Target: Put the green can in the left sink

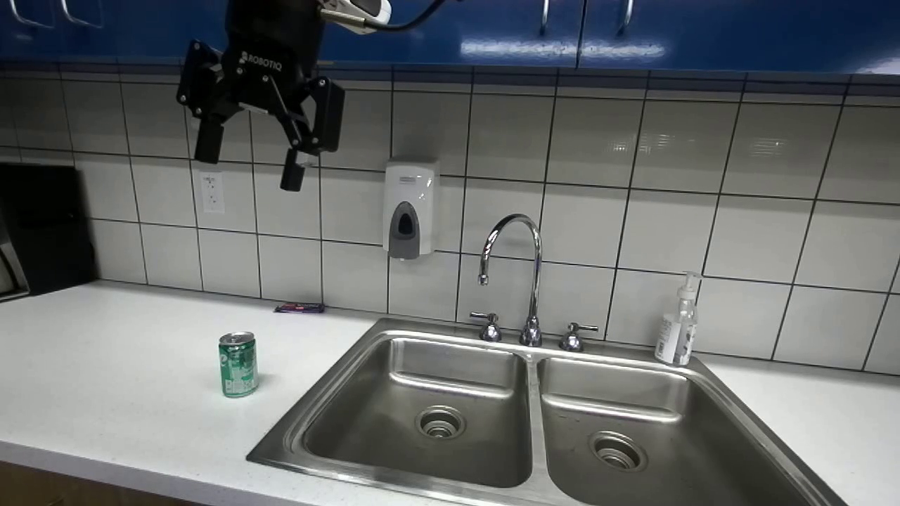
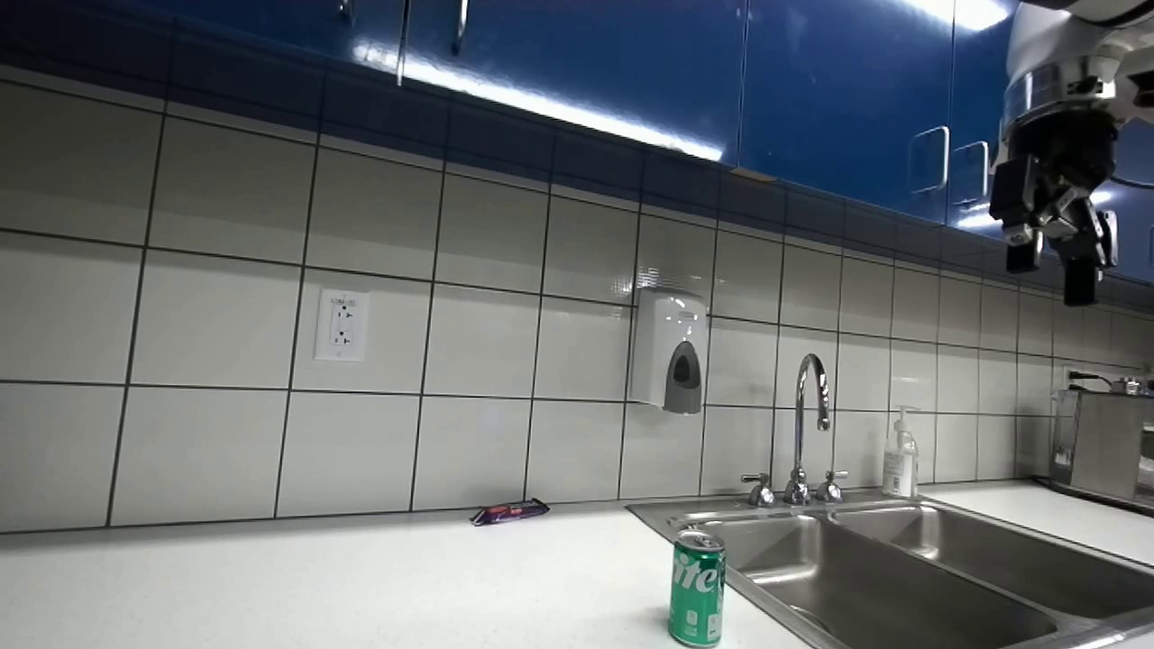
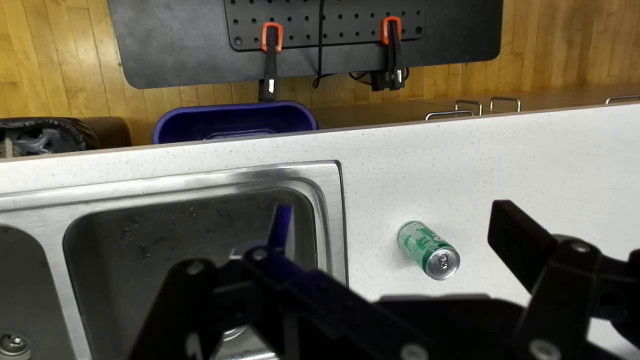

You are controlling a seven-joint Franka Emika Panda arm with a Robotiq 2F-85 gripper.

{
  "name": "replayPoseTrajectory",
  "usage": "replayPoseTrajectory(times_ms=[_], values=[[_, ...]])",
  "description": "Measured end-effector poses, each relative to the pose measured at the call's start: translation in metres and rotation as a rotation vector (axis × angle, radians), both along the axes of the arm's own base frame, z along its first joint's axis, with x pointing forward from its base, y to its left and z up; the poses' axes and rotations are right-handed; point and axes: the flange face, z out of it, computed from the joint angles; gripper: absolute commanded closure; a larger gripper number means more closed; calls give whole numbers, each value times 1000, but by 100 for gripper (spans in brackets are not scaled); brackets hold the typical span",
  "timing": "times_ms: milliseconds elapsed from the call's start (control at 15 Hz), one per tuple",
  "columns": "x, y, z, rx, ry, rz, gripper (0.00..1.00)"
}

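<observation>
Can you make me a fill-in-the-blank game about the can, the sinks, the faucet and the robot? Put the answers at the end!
The can on the white counter is mostly colored ____.
Side by side are ____ metal sinks.
In both exterior views, the pump bottle stands to the ____ of the faucet.
The gripper holds nothing; it is wide ____.

Missing words: green; two; right; open.

I make out satin steel on the left sink (image 1: 373,425), shiny metal on the green soda can (image 1: 239,365). Cabinet doors (image 1: 731,31) look glossy.
</observation>
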Motion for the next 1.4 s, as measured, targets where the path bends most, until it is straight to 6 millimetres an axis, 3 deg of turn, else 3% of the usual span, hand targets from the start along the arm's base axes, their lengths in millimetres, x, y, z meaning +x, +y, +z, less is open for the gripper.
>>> replayPoseTrajectory(times_ms=[600,1400], values=[[0,1,-3,3,6,1,0],[2,41,-72,29,0,200,0]])
